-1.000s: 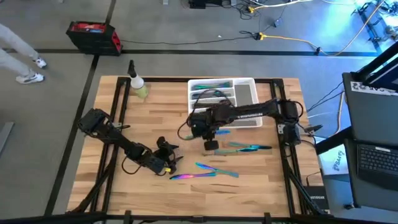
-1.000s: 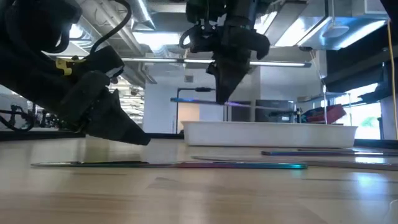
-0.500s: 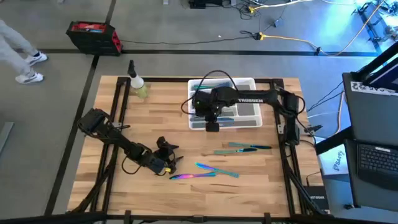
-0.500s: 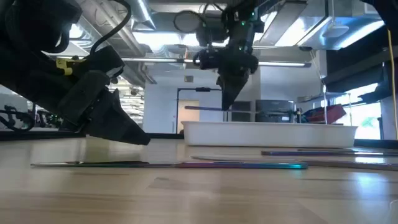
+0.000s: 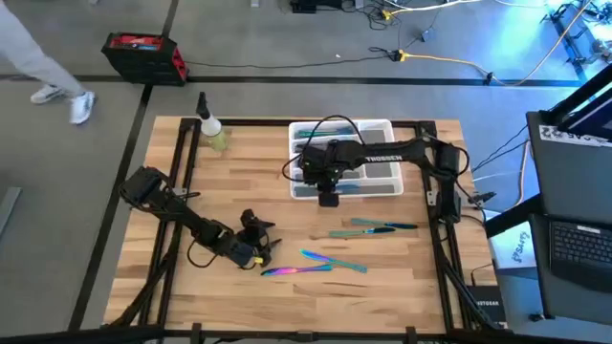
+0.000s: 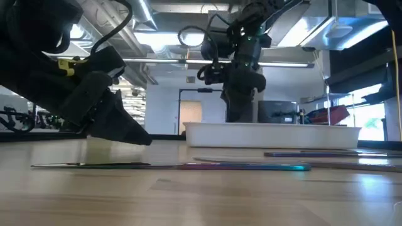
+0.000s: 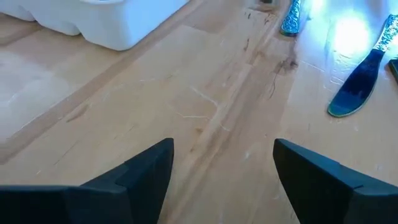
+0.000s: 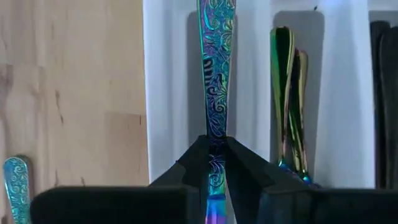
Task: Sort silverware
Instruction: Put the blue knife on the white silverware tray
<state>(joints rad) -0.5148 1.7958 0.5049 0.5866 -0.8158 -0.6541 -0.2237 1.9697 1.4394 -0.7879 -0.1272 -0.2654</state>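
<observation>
Where the high view looks down on the pale wood-plank table (image 5: 239, 172) w/ its black frame, my right gripper (image 5: 327, 196) sits over the near edge of the white compartmented plastic tray (image 5: 381, 127), which already holds several iridescent pieces. My left gripper (image 5: 256, 232) rests low on the table's left half. Loose silverware lies on the bare wood: a teal pair (image 5: 375, 227) right of centre, a blue-teal piece (image 5: 333, 259) and a pink-purple piece (image 5: 296, 270) nearer the front edge. A small spray bottle w/ yellowish liquid (image 5: 212, 130) stands at the back-left corner. Grey floor around, a red-and-black case (image 5: 143, 55), cables, a person's legs (image 5: 46, 76) at top left, a laptop (image 5: 581, 247) to the right.

Low view: right gripper (image 6: 237, 107) dips behind the tray wall (image 6: 270, 134); the left arm (image 6: 94, 107) angles down to the wood. Flat pieces (image 6: 251, 167) lie in front. Behind, a lit room w/ ceiling pipes and a doorway.

Left wrist view: my left fingers (image 7: 149, 171) are spread apart, nothing btwn them, above scratched wood; a blue-teal utensil end (image 7: 357, 90) lies ahead, tray corner (image 7: 112, 25) beyond.

Right wrist view: my right fingers (image 8: 199, 165) pinch an engraved rainbow handle (image 8: 215, 68), which extends into a tray compartment; the next compartment holds green-gold pieces (image 8: 287, 93).
</observation>
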